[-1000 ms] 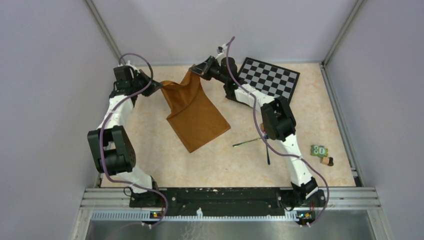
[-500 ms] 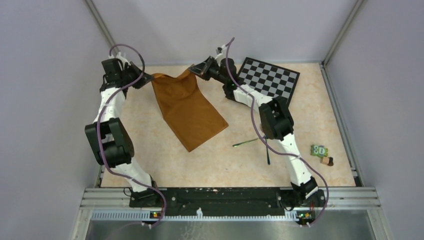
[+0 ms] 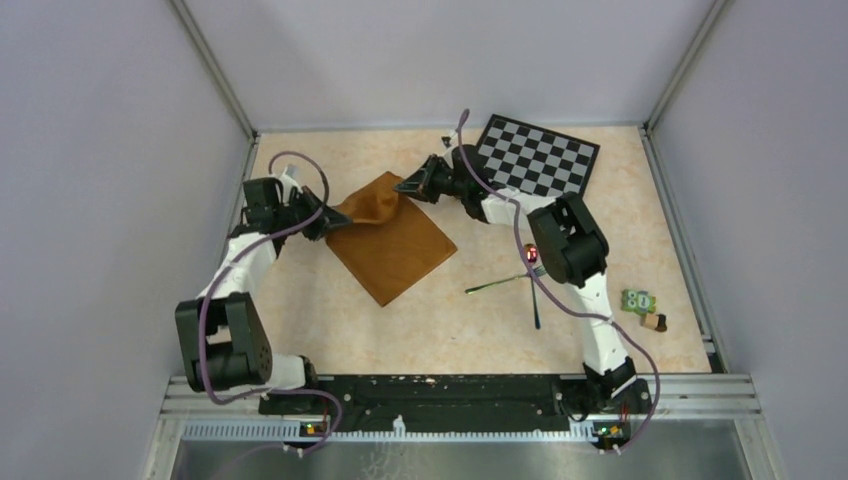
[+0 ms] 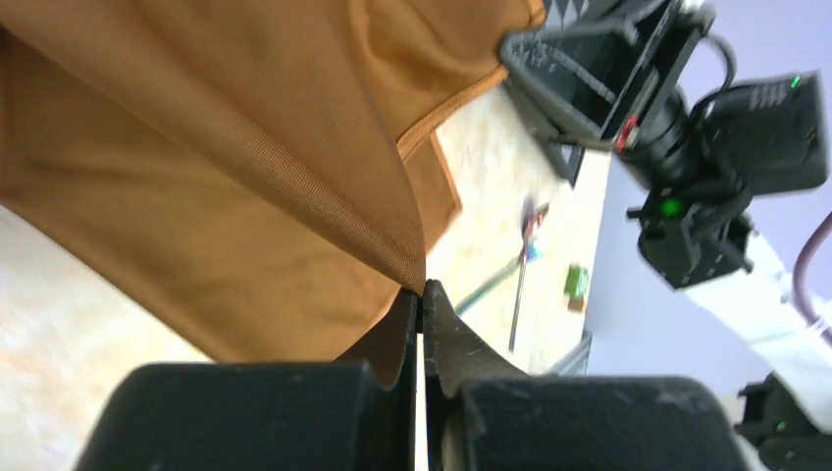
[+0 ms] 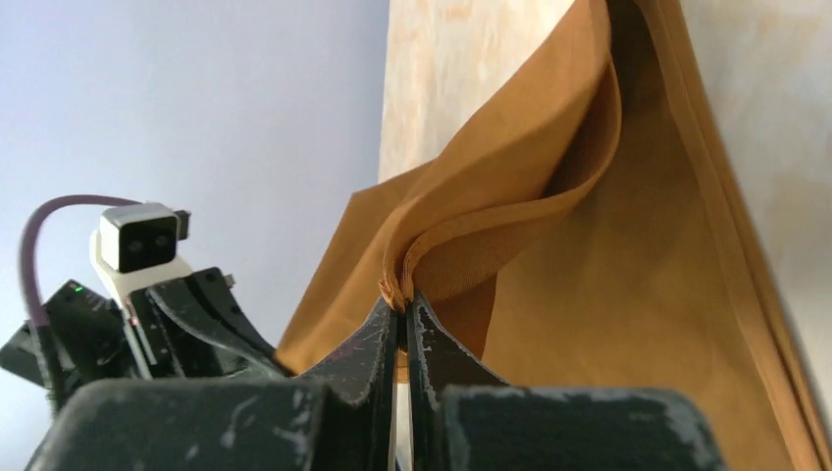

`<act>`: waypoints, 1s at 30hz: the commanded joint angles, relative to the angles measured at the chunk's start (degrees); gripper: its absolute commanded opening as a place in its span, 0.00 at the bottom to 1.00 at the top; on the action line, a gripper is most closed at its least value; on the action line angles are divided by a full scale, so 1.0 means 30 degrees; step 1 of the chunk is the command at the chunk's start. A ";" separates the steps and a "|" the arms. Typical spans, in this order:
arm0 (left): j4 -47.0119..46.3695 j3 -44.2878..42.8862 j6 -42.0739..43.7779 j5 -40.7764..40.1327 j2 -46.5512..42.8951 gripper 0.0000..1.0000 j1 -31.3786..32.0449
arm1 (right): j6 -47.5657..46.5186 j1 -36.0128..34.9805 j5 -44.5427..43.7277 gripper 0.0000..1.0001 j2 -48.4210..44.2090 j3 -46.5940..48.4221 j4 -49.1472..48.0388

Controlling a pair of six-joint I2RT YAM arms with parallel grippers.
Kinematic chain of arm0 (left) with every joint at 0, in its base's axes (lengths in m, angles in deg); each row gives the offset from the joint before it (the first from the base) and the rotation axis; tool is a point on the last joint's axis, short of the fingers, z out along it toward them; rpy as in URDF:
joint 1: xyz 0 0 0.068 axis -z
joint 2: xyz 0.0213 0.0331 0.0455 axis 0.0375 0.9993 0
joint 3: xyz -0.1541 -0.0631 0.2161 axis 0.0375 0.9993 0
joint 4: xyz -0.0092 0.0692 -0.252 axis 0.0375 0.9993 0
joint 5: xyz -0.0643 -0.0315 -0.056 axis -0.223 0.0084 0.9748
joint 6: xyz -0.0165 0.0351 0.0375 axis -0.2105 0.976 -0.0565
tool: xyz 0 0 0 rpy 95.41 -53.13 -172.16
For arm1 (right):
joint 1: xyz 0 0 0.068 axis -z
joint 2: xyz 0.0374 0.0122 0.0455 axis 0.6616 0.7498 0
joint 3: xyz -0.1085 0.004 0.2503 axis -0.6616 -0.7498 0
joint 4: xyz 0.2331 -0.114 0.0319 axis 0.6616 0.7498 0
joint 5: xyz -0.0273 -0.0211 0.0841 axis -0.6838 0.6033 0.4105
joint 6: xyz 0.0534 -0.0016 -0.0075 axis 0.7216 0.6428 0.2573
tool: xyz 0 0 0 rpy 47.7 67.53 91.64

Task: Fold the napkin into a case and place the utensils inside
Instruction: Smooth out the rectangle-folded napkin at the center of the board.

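L fingers (image 3: 322,222) pinched on napkin (image 3: 395,245) corner | R fingers (image 3: 408,187) pinched on other corner | chg: both dropped low, closer; cloth between them slack, doubling over | 1st fold underway

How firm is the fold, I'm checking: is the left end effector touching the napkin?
Touching. Left wrist view shows the left end effector pinching a napkin corner.

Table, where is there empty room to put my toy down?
Bare beige tabletop lies near, between the rust-brown cloth napkin and the black base rail, and far left, behind the napkin. It's crowded right, around the thin dark fork and spoon.
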 commanded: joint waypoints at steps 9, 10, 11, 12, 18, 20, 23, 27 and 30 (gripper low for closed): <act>-0.1105 0.8312 -0.1806 0.0719 -0.5305 0.00 0.2417 | -0.1184 0.0643 0.2804 0.00 -0.5632 -0.7698 -0.2113; -0.1333 0.8549 -0.2088 0.0669 -0.5421 0.00 0.2813 | -0.1191 0.0704 0.2882 0.00 -0.5765 -0.8008 -0.2174; -0.1515 0.8761 -0.2310 0.0571 -0.5512 0.00 0.3192 | -0.1247 0.0763 0.2895 0.00 -0.5950 -0.8325 -0.2217; -0.1501 0.8876 -0.2408 0.0471 -0.5623 0.00 0.3547 | -0.1415 0.0807 0.2923 0.00 -0.6112 -0.8628 -0.2133; -0.0714 0.9689 -0.2535 -0.0219 -0.6689 0.00 0.4308 | -0.1760 0.1043 0.3027 0.00 -0.6945 -1.0524 -0.2442; -0.0624 1.0029 -0.2609 -0.0310 -0.6890 0.00 0.4578 | -0.1866 0.1150 0.2989 0.00 -0.7158 -1.1043 -0.2588; -0.0775 1.0428 -0.3071 -0.0220 -0.6896 0.00 0.5116 | -0.1771 0.1304 0.3121 0.00 -0.7339 -1.1694 -0.2876; -0.1056 1.0593 -0.3561 -0.0203 -0.6835 0.00 0.6035 | -0.2013 0.1346 0.3016 0.00 -0.7850 -1.2221 -0.2652; -0.1018 1.0770 -0.3869 -0.0497 -0.6967 0.00 0.6384 | -0.2238 0.1417 0.2874 0.00 -0.8143 -1.2631 -0.2339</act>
